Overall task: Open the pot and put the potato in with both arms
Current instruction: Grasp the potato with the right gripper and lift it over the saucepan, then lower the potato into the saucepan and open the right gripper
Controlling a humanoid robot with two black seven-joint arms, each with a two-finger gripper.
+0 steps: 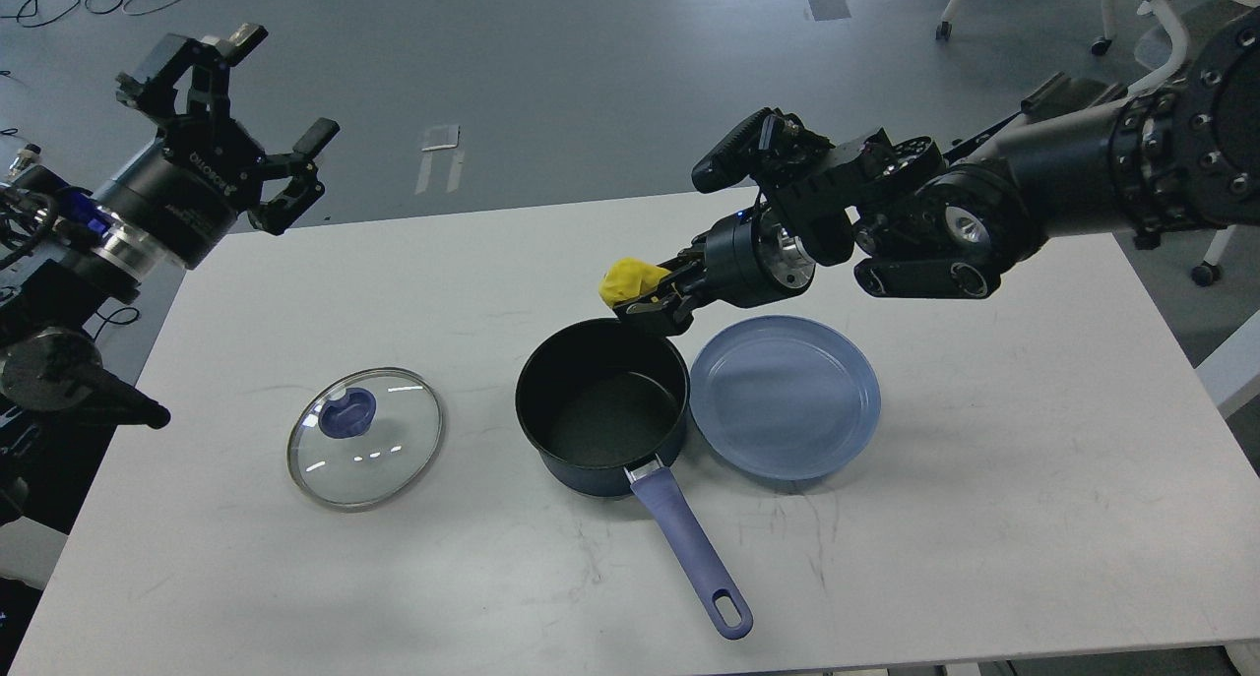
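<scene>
The potato is held clamped in the right gripper just above the far rim of the uncovered pot at frame centre. A blue plate touches the pot's right side. The glass lid is laid lower left. The left gripper is spread wide, upper left.

R gripper holds potato over open pot; lid on table
</scene>
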